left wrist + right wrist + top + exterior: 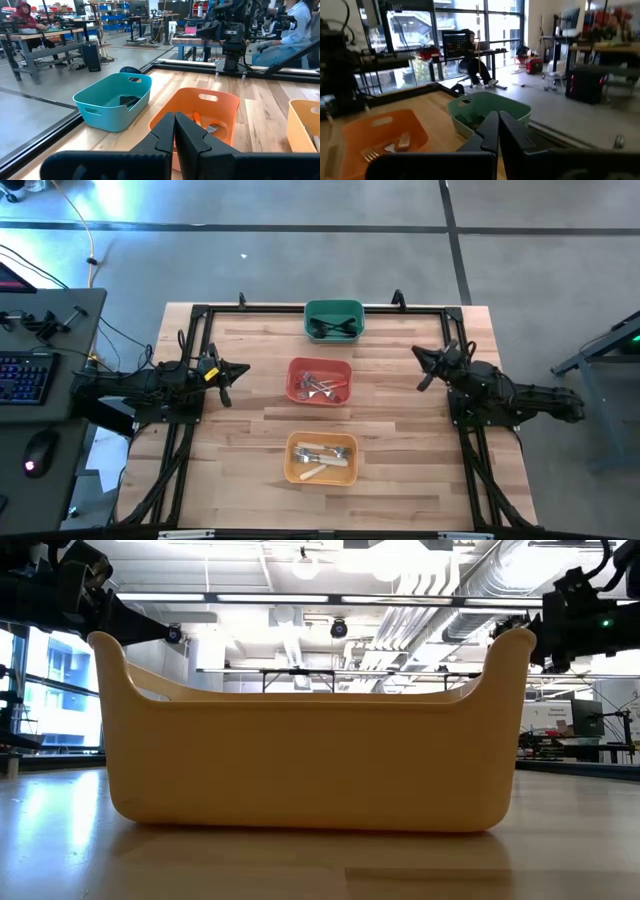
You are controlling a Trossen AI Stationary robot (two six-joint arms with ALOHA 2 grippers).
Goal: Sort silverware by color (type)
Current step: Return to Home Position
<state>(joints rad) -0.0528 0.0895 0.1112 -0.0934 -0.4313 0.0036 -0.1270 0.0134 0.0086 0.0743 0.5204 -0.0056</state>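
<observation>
At the far left a second, dark surface [60, 330] carries a keyboard [22, 377] and a mouse [38, 452], with cables trailing over its edge. Just beside it begins the pale wooden surface [400, 430], ringed by a black frame [260, 308] and standing on a grey floor [300, 250].

The left pincer [228, 372] hangs over the left part of the wood, its fingers [162, 135] pressed together at the tips with nothing between them.

Down the middle stand three bins in a row, apart from one another. The green bin [334, 320] is at the far edge and holds the dark forks [333, 329]. The red bin [320, 381] in the centre holds the red-handled silverware [318, 387] with silver heads. The yellow bin [321, 458], nearest the front, holds the cream-handled pieces [325, 460]. No silverware lies loose on the wood.

The right pincer [425, 368] hangs over the right part, level with the red bin, fingers [490, 130] likewise closed on nothing.

From surface height the yellow bin fills the view, with ceiling pipes and strip lights behind it. Beyond the wood the room shows workbenches, shelving and tall windows; one person [24, 14] sits at a bench, another [297, 22] works past the right arm, and a third [472, 62] sits by the windows
</observation>
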